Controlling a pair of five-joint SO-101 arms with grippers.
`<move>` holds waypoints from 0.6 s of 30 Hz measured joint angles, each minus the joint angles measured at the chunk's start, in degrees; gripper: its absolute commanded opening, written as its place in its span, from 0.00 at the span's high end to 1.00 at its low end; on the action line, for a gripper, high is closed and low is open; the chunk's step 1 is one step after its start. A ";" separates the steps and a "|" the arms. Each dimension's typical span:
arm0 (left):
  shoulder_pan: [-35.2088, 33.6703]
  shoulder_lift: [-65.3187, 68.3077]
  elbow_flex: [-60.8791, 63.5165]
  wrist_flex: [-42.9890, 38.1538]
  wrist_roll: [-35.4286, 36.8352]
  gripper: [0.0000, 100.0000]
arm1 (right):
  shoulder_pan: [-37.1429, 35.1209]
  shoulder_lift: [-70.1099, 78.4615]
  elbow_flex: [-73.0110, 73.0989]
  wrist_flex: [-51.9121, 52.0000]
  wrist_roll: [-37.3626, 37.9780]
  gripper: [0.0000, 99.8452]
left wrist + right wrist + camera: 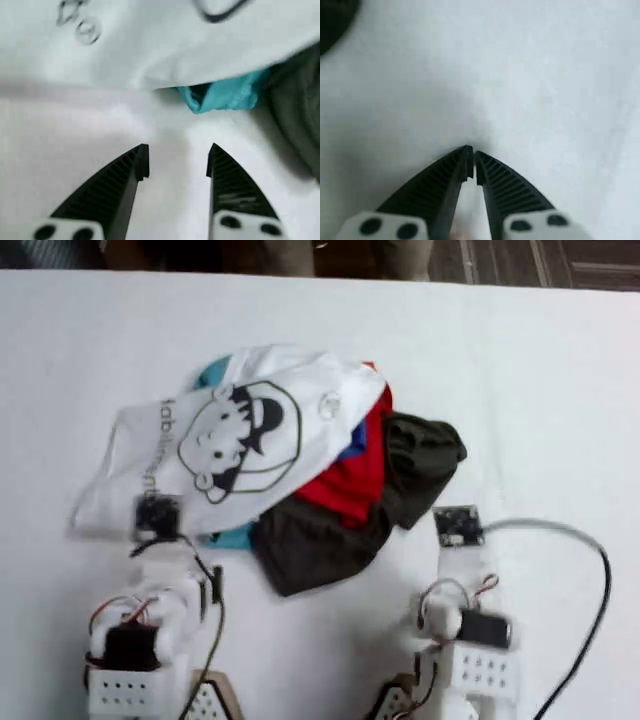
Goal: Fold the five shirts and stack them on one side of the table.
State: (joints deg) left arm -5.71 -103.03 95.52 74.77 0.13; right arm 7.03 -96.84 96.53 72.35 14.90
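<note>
Appearing limp and light, the white shirt (300, 400) should be pinched at its near hem; left gripper (175, 162) is set apart, right gripper (471, 162) together, both empty.

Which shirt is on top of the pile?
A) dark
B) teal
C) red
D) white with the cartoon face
D: the white shirt lies spread over the red shirt, the teal shirt and the dark shirt, which peek out at its edges.
</note>
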 measured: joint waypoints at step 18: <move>-0.18 0.00 0.09 -0.18 -2.02 0.77 | 0.00 -5.19 0.00 0.00 0.18 0.98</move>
State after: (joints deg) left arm -5.89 -103.03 95.60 74.59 -1.89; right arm 7.03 -102.02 96.53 72.35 15.08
